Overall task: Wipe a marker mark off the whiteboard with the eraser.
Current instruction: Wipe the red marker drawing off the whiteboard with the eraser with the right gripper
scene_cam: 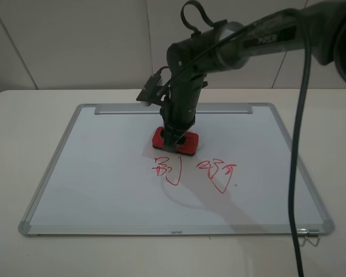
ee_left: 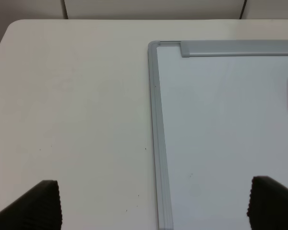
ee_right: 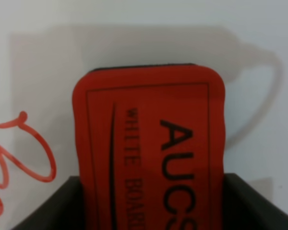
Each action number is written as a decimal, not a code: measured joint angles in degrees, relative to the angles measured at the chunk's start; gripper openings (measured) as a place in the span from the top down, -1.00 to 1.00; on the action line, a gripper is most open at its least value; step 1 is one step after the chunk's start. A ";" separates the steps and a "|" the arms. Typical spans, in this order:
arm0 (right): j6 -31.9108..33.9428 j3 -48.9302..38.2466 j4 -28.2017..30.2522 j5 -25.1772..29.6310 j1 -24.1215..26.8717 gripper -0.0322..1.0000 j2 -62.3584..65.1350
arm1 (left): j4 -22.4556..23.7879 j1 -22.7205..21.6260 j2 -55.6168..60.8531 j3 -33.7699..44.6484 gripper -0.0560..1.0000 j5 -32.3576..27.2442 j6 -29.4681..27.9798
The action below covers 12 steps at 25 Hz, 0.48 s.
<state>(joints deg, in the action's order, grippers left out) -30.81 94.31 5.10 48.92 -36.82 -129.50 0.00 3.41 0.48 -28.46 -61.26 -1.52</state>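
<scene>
Where the black cable [scene_cam: 293, 173] hangs nearest the camera, it covers a strip of the whiteboard [scene_cam: 104, 173] toward four o'clock. Beyond the near frame lies the marker mark [scene_cam: 166, 168], whole, with a second red scribble [scene_cam: 218, 173] at its three o'clock. Just past the mark, at its twelve o'clock and apart from it, the eraser [scene_cam: 187, 143] sits low on the board. The right gripper [scene_cam: 174, 138] clamps its middle and hides it there (the wrist view cuts the lettering off below "AUCS"). Its long axis runs about nine to three, the right end slightly nearer. Farthest, the metal bar [scene_cam: 115, 109] is partly hidden by the arm [scene_cam: 248, 40]. The left gripper [ee_left: 156, 203], out of the high view, hangs with fingers [ee_left: 38, 206] spread wide, holding nothing, over the board's frame and the table [ee_left: 77, 96].
</scene>
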 joint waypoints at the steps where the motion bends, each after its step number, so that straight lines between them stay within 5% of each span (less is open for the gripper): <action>1: 0.00 0.00 0.00 0.00 0.00 -0.01 -0.32 | 0.00 0.00 0.00 0.00 -0.57 0.00 0.00; 12: 0.04 0.21 -0.06 0.03 -0.67 -0.01 -1.59 | 0.00 0.00 0.00 0.00 -0.57 0.00 0.00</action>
<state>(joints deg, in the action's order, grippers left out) -30.77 94.52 5.03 48.96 -37.49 -131.09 0.00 3.41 0.48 -28.46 -61.26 -1.52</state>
